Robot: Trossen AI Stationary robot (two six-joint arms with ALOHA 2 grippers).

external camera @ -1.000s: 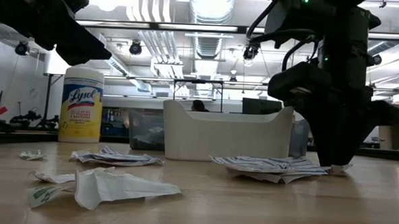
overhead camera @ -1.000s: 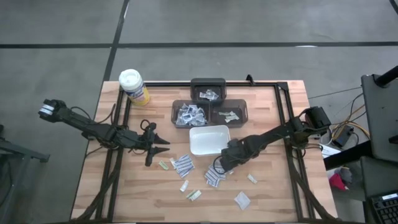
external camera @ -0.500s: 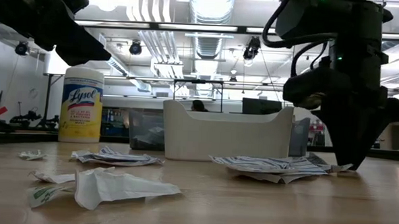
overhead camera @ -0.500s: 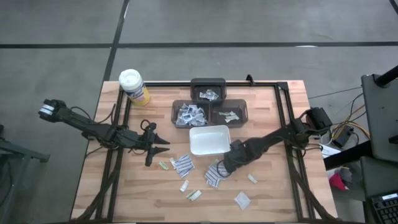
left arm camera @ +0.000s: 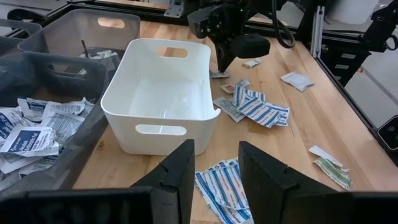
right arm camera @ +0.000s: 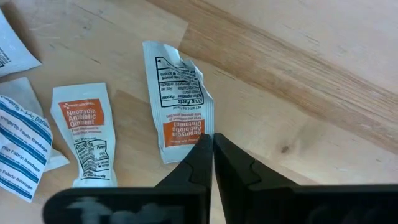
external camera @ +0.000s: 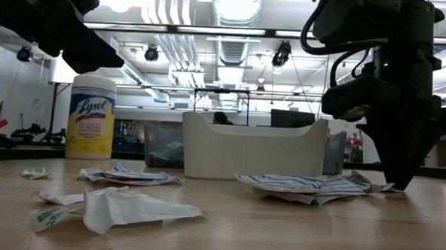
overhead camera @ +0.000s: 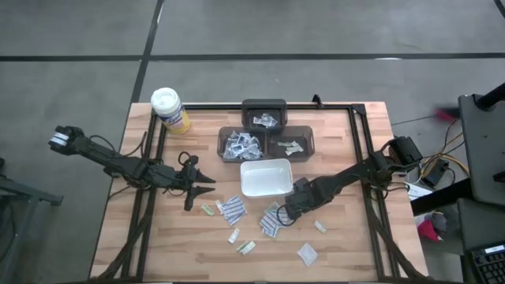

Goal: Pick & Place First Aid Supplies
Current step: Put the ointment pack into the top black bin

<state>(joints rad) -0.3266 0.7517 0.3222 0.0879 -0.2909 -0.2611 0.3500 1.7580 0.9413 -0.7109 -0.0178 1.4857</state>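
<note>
White orange-printed ointment packet (right arm camera: 179,104)

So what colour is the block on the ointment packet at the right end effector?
Orange, clearest in the right wrist view.

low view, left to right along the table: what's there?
Lysol canister → crumpled packets → white tray → blue-striped bandage packets → right hand, shut at the packets' edge.

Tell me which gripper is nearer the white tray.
Right. The right gripper is down on the packets just off the white tray's front right corner; the left gripper hangs farther off, past its left side.
</note>
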